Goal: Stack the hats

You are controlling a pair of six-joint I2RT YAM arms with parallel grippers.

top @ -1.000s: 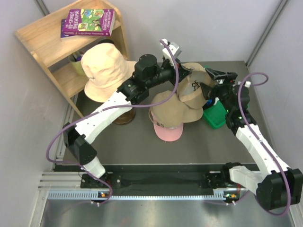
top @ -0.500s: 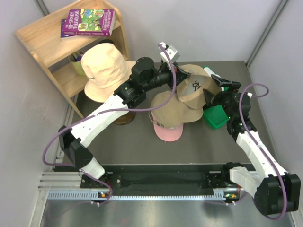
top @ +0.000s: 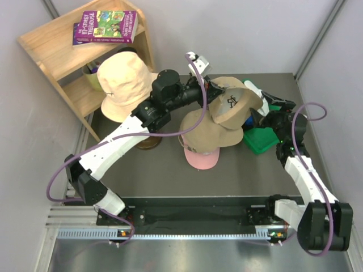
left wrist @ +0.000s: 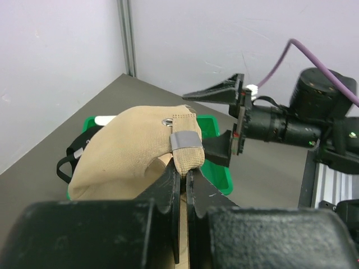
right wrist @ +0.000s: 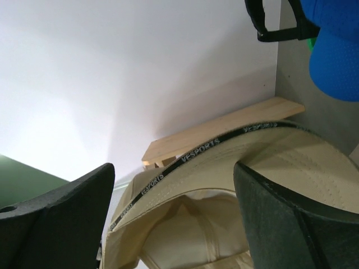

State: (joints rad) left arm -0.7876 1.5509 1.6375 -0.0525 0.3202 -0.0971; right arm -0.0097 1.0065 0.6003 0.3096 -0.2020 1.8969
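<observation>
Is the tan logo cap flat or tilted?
Tilted: tan cap, pinched by its strap in the left end effector, leans over the other caps.

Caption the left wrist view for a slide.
Left gripper pinches the rear strap of the tan cap; open right gripper faces it, green bin behind.

The left arm (top: 122, 136) stretches diagonally from its base to the far middle. The left claw (left wrist: 182, 174) is pinched tight on the back strap of a tan cap (left wrist: 129, 145). The right arm (top: 306, 175) reaches up the right side, and the right claw (right wrist: 174, 166) gapes wide, facing left.
</observation>
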